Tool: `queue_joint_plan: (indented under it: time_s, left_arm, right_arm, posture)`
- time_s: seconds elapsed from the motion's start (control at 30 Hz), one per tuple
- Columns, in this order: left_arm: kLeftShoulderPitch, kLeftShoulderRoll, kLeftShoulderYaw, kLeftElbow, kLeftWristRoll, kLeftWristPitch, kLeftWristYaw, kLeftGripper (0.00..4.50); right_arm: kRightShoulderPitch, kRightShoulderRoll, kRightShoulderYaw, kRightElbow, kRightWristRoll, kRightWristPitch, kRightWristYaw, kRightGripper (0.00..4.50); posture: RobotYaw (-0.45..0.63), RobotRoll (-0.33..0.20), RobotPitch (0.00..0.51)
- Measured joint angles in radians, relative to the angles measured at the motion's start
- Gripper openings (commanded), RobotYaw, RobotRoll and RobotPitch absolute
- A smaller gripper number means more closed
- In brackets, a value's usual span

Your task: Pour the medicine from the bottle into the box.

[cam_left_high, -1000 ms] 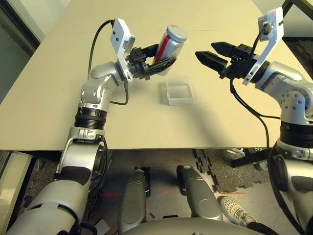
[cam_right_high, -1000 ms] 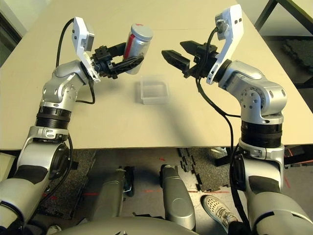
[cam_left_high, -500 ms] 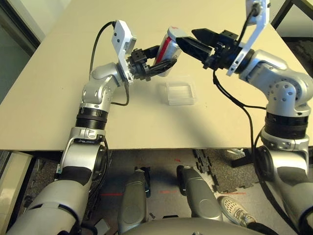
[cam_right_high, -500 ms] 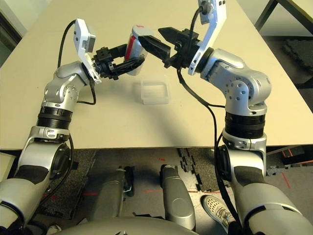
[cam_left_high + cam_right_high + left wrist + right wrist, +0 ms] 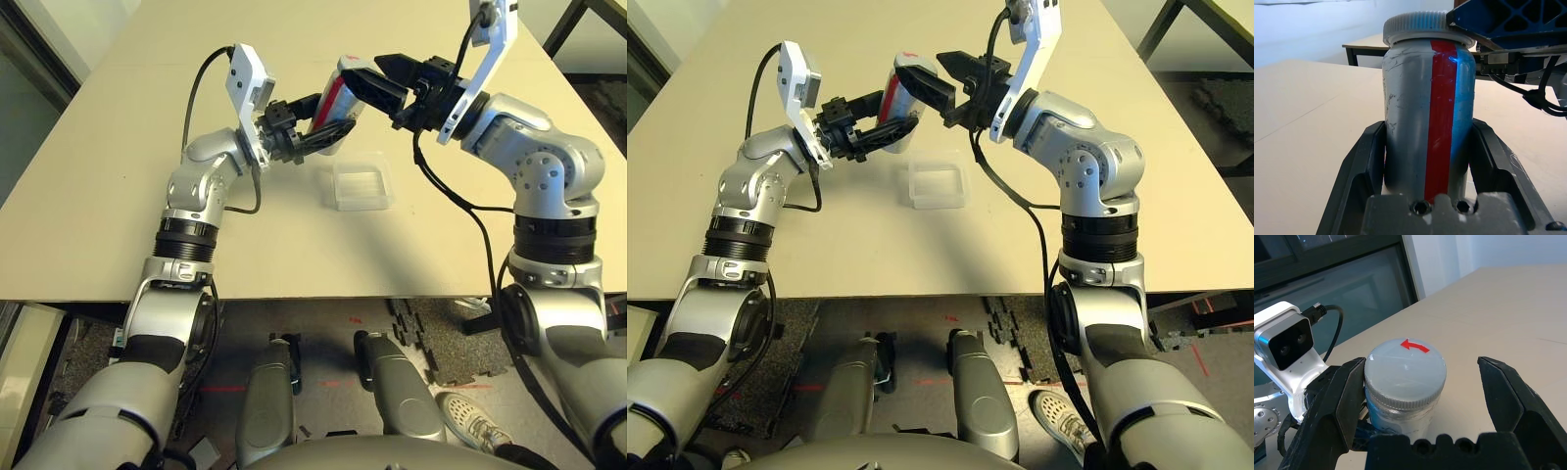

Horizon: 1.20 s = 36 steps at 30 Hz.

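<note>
My left gripper [image 5: 318,125] clamps the bottle [image 5: 335,106], capped, above and behind the box [image 5: 361,184]. My right gripper [image 5: 1422,382] straddles the cap [image 5: 1404,368], jaws spread wide.

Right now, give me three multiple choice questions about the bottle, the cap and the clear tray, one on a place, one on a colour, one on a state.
1. Where is the tray?
A. on the table below the bottle
B. in the right pincer
C. on the floor

2. What colour is the arrow on the cap?
A. blue
B. red
C. green

3. How is the right pincer?
A. shut on the cap
B. open around the cap
C. far off

Answers: 1 A, it lies flat on the table; 2 B, a red arrow shows on top; 3 B, a gap remains beside the cap while the left pincer holds the bottle.
</note>
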Motion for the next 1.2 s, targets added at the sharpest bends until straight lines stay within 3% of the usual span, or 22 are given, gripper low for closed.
queue_joint_plan:
  time_s: [0.57, 0.87, 1.2]
  left_arm:
    - [-0.046, 0.001, 0.016, 0.114, 0.002, -0.069, -0.003, 2.67]
    - [-0.065, -0.004, 0.016, 0.145, 0.004, -0.083, -0.013, 2.67]
    - [-0.063, -0.019, 0.012, 0.121, 0.004, -0.079, -0.012, 2.67]
  right_arm:
    - [0.143, -0.059, -0.058, -0.138, 0.055, 0.07, -0.051, 4.5]
    - [0.085, 0.016, -0.053, -0.145, 0.107, 0.089, -0.087, 4.5]
    - [0.012, 0.06, -0.023, -0.011, 0.036, 0.002, -0.102, 4.5]
  posture:
    - [-0.2, 0.0, 0.186]
    - [-0.2, 0.0, 0.183]
    - [-0.19, 0.0, 0.184]
